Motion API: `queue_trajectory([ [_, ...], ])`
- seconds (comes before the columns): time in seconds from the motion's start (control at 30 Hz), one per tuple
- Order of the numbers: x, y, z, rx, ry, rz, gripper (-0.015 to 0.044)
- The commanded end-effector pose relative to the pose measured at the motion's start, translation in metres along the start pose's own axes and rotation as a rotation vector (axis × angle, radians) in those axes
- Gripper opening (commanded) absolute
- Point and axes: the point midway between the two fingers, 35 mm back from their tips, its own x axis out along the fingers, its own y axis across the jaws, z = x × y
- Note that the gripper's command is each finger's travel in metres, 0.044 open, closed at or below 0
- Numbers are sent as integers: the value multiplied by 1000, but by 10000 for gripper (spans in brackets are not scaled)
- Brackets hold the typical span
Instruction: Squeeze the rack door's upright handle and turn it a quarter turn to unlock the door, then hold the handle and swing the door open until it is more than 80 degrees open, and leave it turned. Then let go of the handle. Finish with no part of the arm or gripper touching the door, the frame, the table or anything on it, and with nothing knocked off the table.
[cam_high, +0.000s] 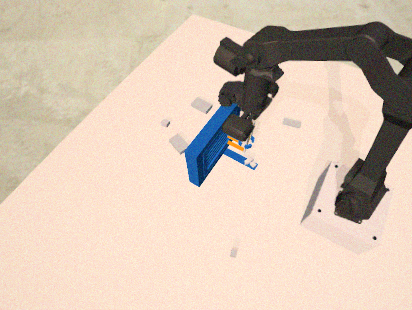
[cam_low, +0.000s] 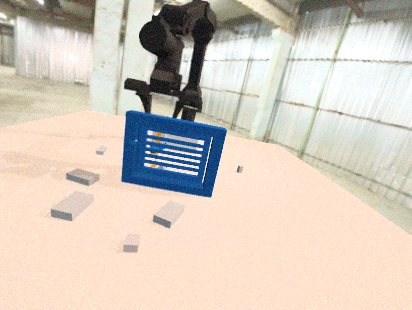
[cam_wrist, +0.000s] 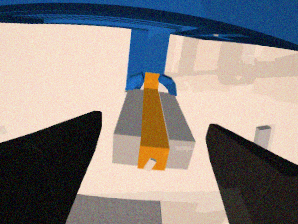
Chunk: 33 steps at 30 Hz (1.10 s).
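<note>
"Position of the gripper (cam_high: 248, 131) (cam_low: 163, 114) (cam_wrist: 155, 121)?"

"Above the table (cam_high: 125, 225) (cam_low: 280, 250), fingertips down, on the robot's side of the blue slatted panel (cam_high: 193, 167) (cam_low: 132, 155) (cam_wrist: 225, 15). Arm (cam_high: 320, 46) (cam_low: 199, 55) reaching in from the right, top view."

"Fingers?"

"Open, a broad gap between them. Nothing gripped."

"And the handle (cam_wrist: 152, 117)?"

"Wrist view: orange strip down the middle, grey blocks to its left and right. Lies between the two fingers in that view, daylight on both sides, neither finger touching its sides. From the top it is mostly hidden by the gripper; height of the tips against it, cannot tell."

"The panel itself?"

"Upright, left of the pale arm base (cam_high: 317, 227) in the top view. Exterior view has it at near side, gripper beyond its top edge. Low blue bar (cam_high: 237, 157) runs from it toward the right. Which blue part is door and which frame, cannot tell."

"Loose items?"

"Grey blocks. Top view: a small one (cam_high: 165, 122) (cam_low: 131, 243) and a larger one (cam_high: 178, 143) (cam_low: 169, 214) left of the panel, another (cam_high: 201, 105) (cam_low: 72, 205) by its far end. A lone small block (cam_high: 233, 252) (cam_low: 240, 169) sits at the near side. All on the table."
</note>
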Motion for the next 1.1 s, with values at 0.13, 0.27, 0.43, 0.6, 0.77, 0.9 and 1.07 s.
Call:
queue_trajectory([
  [0.13, 17, 1, -3, 3, 11, 8, 291],
  [0.27, 23, 2, -4, 3, 11, 8, 291],
  [0.43, 25, 2, -4, 3, 11, 8, 239],
  [0.6, 25, 2, -4, 3, 11, 8, 107],
  [0.77, 25, 2, -4, 3, 11, 8, 74],
  [0.9, 25, 2, -4, 3, 11, 8, 47],
  [1.07, 25, 2, -4, 3, 11, 8, 19],
])
